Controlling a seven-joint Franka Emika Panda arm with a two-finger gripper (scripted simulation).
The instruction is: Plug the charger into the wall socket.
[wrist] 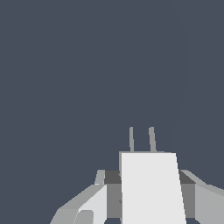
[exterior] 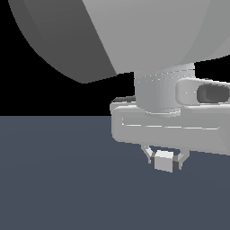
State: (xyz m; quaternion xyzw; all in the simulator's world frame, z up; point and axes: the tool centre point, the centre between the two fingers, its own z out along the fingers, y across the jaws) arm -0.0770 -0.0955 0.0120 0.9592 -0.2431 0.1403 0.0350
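Observation:
The charger is a small off-white block held between my gripper's two fingers, above the dark grey-blue floor. In the wrist view the charger fills the space between the fingers, and two thin grey prongs stick out of its far end. The gripper is shut on the charger. The wall socket is out of view in both frames.
The arm's large grey link and the hand body fill the upper part and the exterior view's right. The dark grey-blue floor spreads below, and black background lies behind it.

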